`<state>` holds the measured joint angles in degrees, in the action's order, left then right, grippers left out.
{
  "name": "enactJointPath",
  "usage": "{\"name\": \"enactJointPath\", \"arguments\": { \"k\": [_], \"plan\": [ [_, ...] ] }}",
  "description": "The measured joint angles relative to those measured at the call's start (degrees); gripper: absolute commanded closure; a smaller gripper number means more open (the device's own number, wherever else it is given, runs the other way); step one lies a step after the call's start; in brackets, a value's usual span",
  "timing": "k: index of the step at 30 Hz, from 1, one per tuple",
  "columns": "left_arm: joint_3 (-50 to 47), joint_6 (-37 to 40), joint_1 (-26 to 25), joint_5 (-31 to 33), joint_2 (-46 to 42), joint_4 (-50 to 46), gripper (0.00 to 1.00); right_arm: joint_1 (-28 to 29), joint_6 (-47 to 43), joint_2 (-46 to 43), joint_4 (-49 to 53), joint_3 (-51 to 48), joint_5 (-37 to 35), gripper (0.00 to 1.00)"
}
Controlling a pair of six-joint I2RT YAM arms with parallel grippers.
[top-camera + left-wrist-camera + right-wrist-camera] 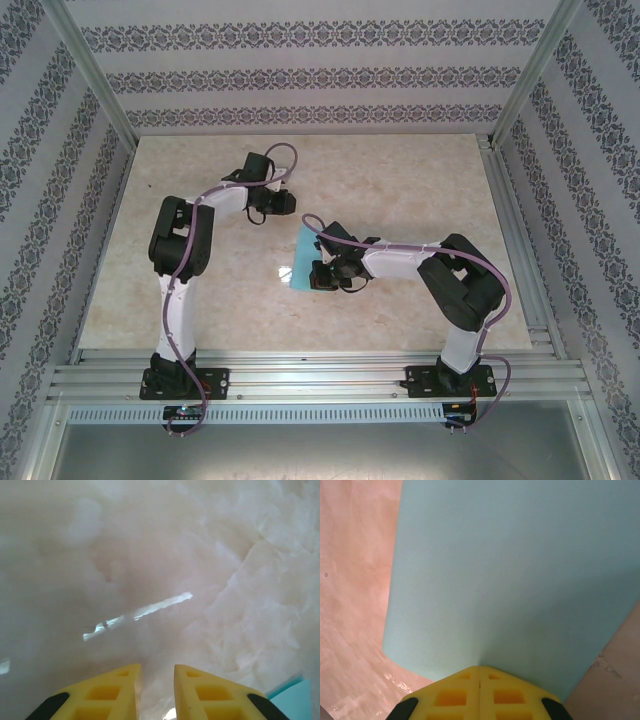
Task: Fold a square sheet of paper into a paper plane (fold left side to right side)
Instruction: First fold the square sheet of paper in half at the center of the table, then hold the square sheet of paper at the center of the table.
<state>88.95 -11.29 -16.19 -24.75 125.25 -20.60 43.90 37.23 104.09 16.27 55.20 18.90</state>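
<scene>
Currently R claw (479,670) pinches paper sheet (510,570), which juts fwd.

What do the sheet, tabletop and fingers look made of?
The sheet looks like thin matte turquoise paper, no sheen, pinched in the right gripper. The tabletop: glossy marble-look surface mirroring a light, maybe laminate. The fingers: yellow moulded plastic, probably.

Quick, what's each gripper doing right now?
Left gripper: slightly open, empty.
Right gripper: shut on the paper.
</scene>
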Motion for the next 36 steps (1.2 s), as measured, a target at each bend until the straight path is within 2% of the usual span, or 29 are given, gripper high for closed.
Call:
{"name": "enactJointPath", "arguments": {
  "k": [4, 10, 13, 15, 22, 29, 36],
  "plan": [
    [-7.4, 0.4, 1.1, 1.0, -10.0, 0.5, 0.76, 0.2, -1.0, -0.2, 1.6, 0.5, 0.0, 0.90],
    [-23.4, -0.2, 1.1, 0.8, -34.3, 5.2, 0.74, 0.7, -1.8, -1.7, 10.1, 3.3, -0.7, 0.84],
    [-32.4, -2.3, 1.1, -0.9, -44.1, 8.3, 0.73, 0.1, -2.7, -3.7, 13.3, 6.3, -0.6, 0.82],
    [-37.8, -4.1, 1.1, -2.4, -47.5, 10.1, 0.73, -0.7, -3.2, -5.0, 14.1, 8.5, -0.1, 0.81],
    [-48.2, -10.1, 0.9, -7.8, -48.3, 14.2, 0.74, -7.7, -5.9, -3.7, 12.9, 16.5, 2.6, 0.89],
    [-48.5, -14.6, -1.4, -10.9, -42.0, 22.1, 0.76, -10.2, -6.9, 7.7, 10.3, 24.2, 5.4, 0.93],
    [-48.3, -15.8, -4.2, -11.0, -35.9, 24.4, 0.76, -11.5, -7.0, 16.0, 9.4, 27.7, 6.7, 0.94]
  ]
}}
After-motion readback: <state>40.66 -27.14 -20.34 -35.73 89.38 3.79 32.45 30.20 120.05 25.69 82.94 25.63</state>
